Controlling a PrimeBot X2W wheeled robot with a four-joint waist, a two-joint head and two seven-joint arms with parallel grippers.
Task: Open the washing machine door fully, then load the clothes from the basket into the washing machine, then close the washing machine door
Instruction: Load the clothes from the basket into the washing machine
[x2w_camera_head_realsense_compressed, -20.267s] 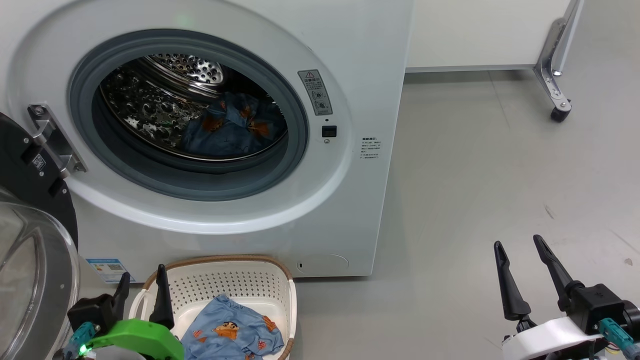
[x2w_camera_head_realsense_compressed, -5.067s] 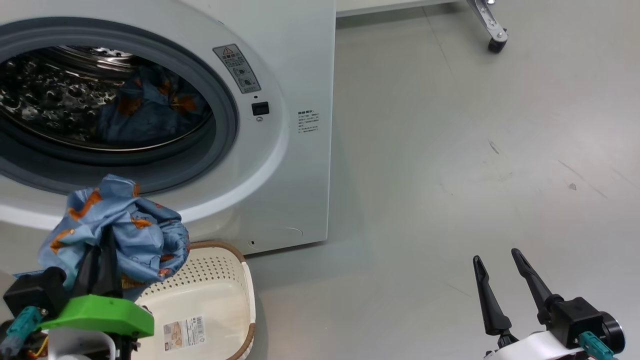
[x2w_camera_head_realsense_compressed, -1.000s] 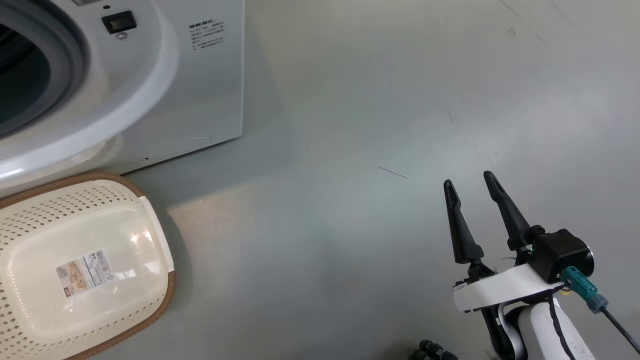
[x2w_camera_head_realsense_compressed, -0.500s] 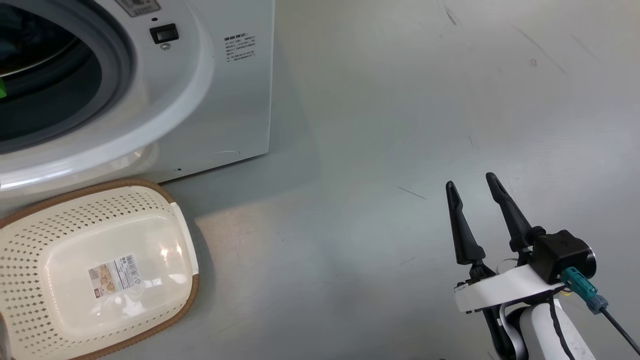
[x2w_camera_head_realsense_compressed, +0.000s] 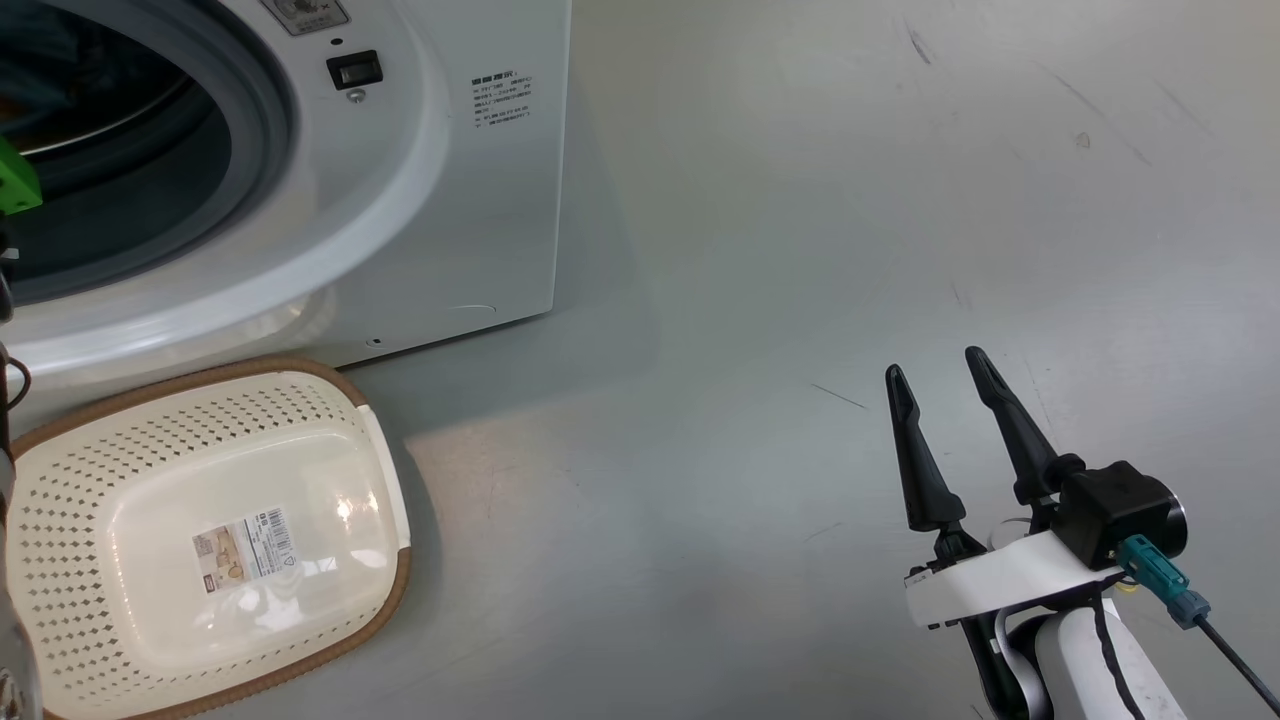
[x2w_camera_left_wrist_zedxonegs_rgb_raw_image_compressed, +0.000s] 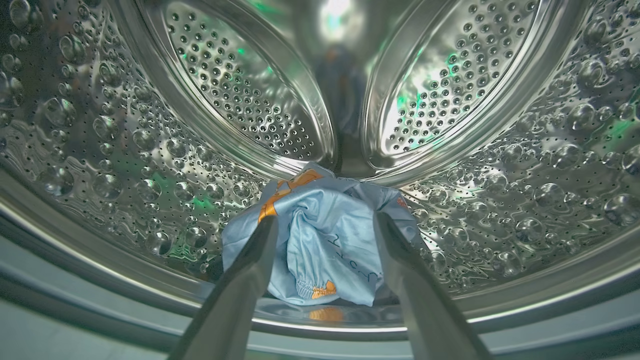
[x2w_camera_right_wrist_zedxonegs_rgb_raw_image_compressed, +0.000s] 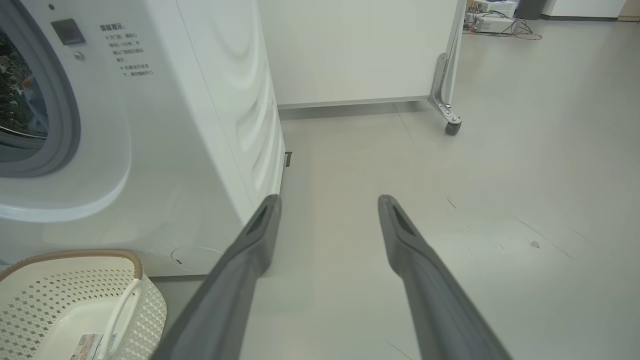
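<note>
a lab or test room is suggested rather than a home. a washing machine (x2w_camera_right_wrist_zedxonegs_rgb_raw_image_compressed: 200, 115) is stood free on a bare, scuffed grey floor (x2w_camera_right_wrist_zedxonegs_rgb_raw_image_compressed: 500, 165). behind it a white partition panel (x2w_camera_right_wrist_zedxonegs_rgb_raw_image_compressed: 360, 50) is carried on a metal bracket with a castor (x2w_camera_right_wrist_zedxonegs_rgb_raw_image_compressed: 453, 127). electronic boxes (x2w_camera_right_wrist_zedxonegs_rgb_raw_image_compressed: 492, 22) with loose cables are left on the floor in the far corner. a basket (x2w_camera_head_realsense_compressed: 60, 470) is set before the machine.
</note>
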